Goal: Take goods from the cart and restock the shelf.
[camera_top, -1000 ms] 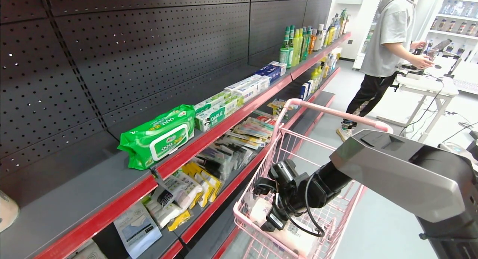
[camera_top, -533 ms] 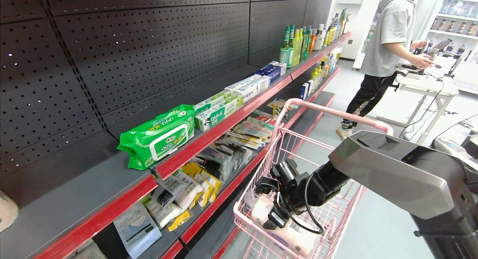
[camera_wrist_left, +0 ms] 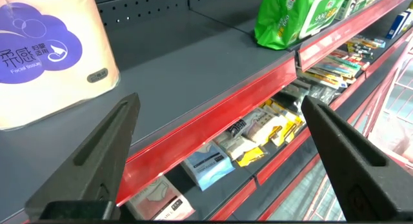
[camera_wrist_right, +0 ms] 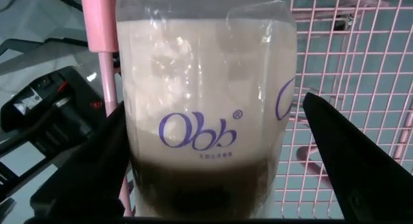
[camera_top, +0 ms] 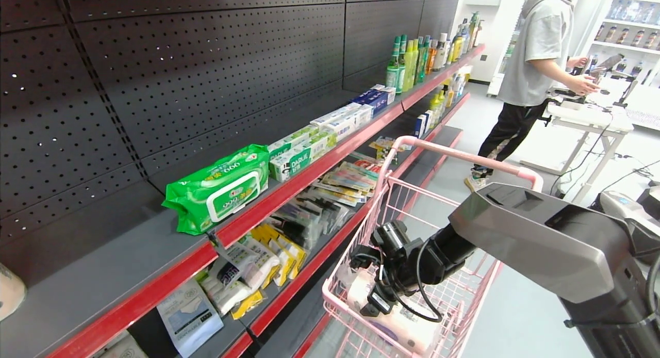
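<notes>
A dark pegboard wall [camera_top: 206, 53] stands behind the grey shelf [camera_top: 103, 265] with the red front edge. A green pack of wipes [camera_top: 219, 188] lies on this shelf, at the left middle of the head view. At the lower middle, the right end effector [camera_top: 372, 300] is down inside the pink cart [camera_top: 454, 154]. It is spread apart, with a white tissue pack [camera_wrist_right: 200, 88] between its fingers but not clamped. The left end effector [camera_wrist_left: 219, 104] is spread wide and holds nothing, near the shelf edge.

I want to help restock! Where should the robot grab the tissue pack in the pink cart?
Grab the tissue pack across its narrower width, from above. It lies flat in the cart; wire walls block its sides, only the top is open.
</notes>
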Controlling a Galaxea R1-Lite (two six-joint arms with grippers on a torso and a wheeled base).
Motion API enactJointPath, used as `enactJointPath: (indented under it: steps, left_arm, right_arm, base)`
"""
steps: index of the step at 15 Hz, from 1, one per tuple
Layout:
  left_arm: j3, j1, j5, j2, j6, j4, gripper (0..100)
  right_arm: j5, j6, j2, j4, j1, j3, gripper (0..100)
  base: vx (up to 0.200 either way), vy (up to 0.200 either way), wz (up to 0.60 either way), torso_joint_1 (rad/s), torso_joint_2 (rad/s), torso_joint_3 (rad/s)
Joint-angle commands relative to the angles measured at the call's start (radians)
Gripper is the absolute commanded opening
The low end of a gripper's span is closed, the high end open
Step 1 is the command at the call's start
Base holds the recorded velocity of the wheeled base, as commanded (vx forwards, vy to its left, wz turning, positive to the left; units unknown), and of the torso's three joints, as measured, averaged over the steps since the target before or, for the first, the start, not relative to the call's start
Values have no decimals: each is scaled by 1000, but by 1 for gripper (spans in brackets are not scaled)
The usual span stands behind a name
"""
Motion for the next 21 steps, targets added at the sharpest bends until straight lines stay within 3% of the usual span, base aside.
enactJointPath:
  steps: [1,21]
  left_arm:
    - [0,1,0,1,0,0,100]
    - [0,1,0,1,0,0,100]
  right_arm:
    - [0,-5,11,0,-1,-8,100]
    - [-11,-34,23,9,7,-35,100]
  base:
    - [0,0,0,0,0,0]
    - [0,0,0,-10,25,15]
